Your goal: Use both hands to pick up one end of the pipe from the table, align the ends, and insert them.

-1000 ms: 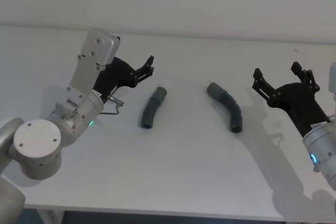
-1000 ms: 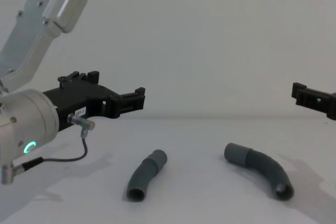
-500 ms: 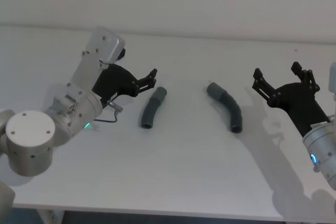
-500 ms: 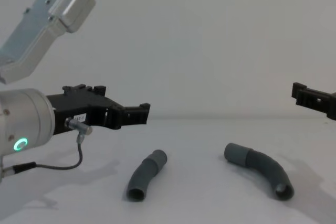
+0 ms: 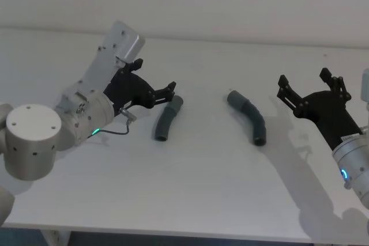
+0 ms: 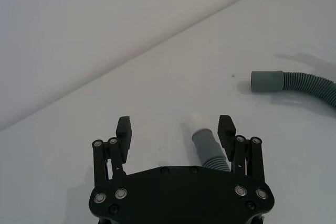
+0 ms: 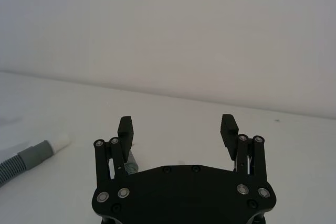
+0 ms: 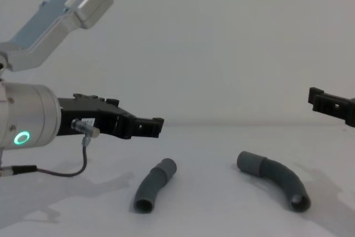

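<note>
Logging left gripper (image 5: 155, 75) hanging low over the table (image 5: 190, 200), just beside the far end of the left pipe piece (image 5: 167, 118), jaws spread wide and holding nothing. Noting, from the left wrist view, that piece's cuff (image 6: 206, 142) lying close against one finger (image 6: 226, 129), not midway between the two. Finding right gripper (image 5: 304, 78) parked over the table's right side, jaws likewise wide open and empty, well apart from the right piece (image 5: 251, 120). Seeing both pieces lying flat on the table, curved, apart from each other, untouched. Spotting a pale patch of light on the table just beyond one piece's cuff in the right wrist view; not managing to tell which piece that is

Judging step in hand: setting up the left grasp. Suggesting shifting sideways until the cuff sits centred between the jaws, then lowering and closing on the ribs just behind the cuff, leaving the end itself sticking out free for mating. Expecting ribbed hose to flex, so gripping near the end rather than mid-bend. Advising the same on the right side, keeping the mating end clear

Counting: two pipe pieces, two grippers, one table
</note>
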Action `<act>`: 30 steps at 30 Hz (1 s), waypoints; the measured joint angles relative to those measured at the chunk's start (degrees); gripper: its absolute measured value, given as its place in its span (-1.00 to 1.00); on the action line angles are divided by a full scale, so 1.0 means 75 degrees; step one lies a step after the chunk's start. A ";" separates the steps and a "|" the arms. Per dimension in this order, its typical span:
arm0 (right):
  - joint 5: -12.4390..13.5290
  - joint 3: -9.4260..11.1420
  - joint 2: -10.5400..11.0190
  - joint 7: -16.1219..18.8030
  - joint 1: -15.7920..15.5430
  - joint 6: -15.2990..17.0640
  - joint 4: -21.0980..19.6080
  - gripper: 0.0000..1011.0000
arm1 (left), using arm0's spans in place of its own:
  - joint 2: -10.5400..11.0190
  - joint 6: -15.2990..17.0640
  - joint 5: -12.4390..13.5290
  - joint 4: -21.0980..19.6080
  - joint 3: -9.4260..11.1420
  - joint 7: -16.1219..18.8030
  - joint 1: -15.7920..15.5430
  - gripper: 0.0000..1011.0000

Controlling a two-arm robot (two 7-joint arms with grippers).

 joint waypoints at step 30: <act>0.0000 0.0000 0.0000 0.0000 0.0000 0.0000 0.0000 1.00 | -0.0438 0.1128 0.0088 0.0428 0.0132 -0.0090 -0.0366 0.98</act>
